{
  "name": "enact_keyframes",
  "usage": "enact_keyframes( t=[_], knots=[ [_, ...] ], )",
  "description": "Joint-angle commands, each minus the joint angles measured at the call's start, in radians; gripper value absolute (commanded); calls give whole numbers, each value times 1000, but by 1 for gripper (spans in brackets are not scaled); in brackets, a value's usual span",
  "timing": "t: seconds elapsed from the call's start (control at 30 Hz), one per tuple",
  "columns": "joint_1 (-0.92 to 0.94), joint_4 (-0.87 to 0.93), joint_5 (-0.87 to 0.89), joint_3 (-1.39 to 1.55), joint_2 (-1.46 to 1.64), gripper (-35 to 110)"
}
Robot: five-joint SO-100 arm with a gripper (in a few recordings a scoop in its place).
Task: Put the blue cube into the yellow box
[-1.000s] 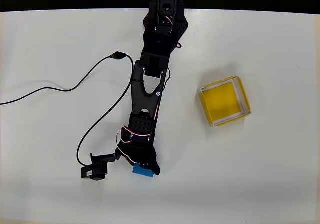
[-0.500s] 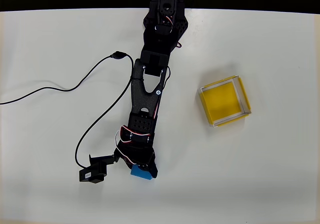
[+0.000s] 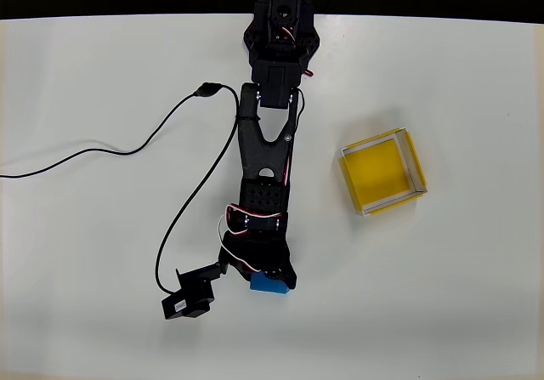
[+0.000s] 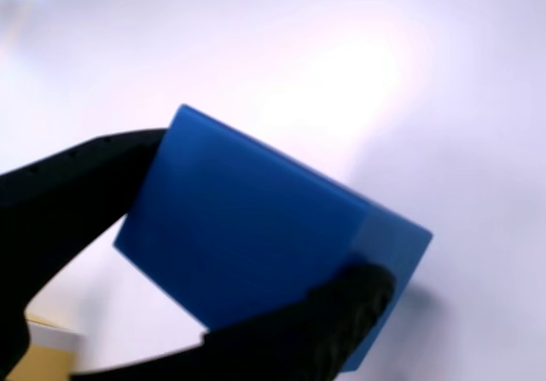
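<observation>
While the arm reached down the middle of the overhead view, its claw [image 3: 270, 276] sat low in the frame, just below centre, with the blue cube [image 3: 272, 284] peeking out from under its black tip; from the wrist view the matter was plainer, for the cube [image 4: 256, 249] filled the picture, tilted, with one black finger [image 4: 68, 193] pressed against its left face and the other [image 4: 341, 304] against its lower right corner; the claw was closed around the cube just as wide as the block itself, and it had a firm-looking hold. Whether the cube was clear of the white table [image 3: 442, 312] I could not tell from above, though the tilt and the blurred pale ground behind it in the wrist view suggested it was lifted.

So the picking-up looked done; the carrying and the dropping were left. The yellow box [image 3: 381, 172] stood at the right of the overhead frame, a little above middle height, well apart from the claw and with nothing in it; a sliver of yellow [image 4: 34, 355] showed at the bottom left corner of the wrist view, likely the same box. By my reckoning the arm had to swing the cube across to the right and up the frame, bring it over the box's floor, and let go; roughly half the job remained.

A black cable [image 3: 127, 146] trailed off to the left of the frame, away from the path to the box.
</observation>
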Motion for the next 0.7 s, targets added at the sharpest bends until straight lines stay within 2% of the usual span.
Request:
enact_keyframes(
  t=[0.0,0.47,0.67],
  knots=[
    [-83,6,-14,17,295,26],
    [-385,-80,-51,287,673,26],
    [-525,-49,-28,396,818,26]
  ],
)
